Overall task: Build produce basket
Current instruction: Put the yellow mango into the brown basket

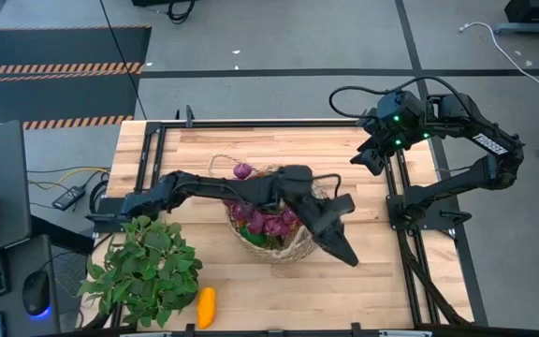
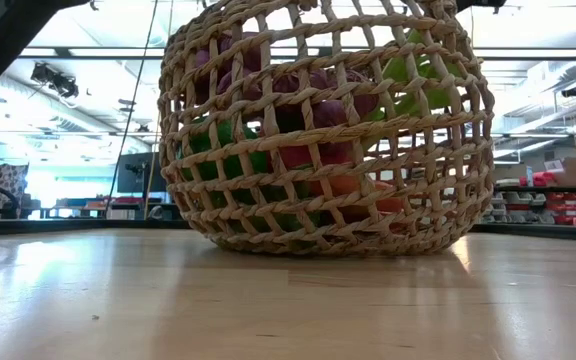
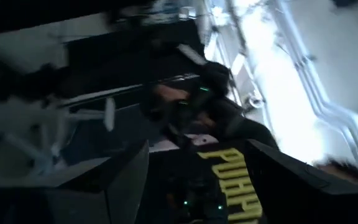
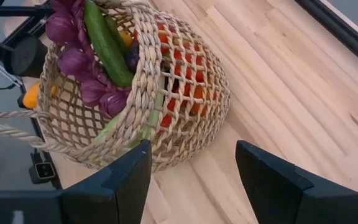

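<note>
Looks mostly done. Got the basket (image 1: 271, 225) parked mid-table and packed with produce (image 4: 79, 62): purple stuff on top, a cucumber (image 4: 106, 42), orange and red bits showing through the weave. Can spot just one yellow piece (image 1: 206, 307) left out on the table (image 1: 382, 271), at the front edge by the potted plant (image 1: 143, 271). Guessing that goes in last.

Found the left gripper (image 1: 347, 255) reaching across to the basket's right side, fingers apart, holding nothing. Same for the right gripper (image 1: 361, 159), hanging back at the far right, spread and empty.

Get that stray piece's spot on the table from overhead and the right wrist. Get the heaped top from the right wrist and overhead. From table height, just woven wall with colours behind. Nothing useful from the left wrist, only room.
</note>
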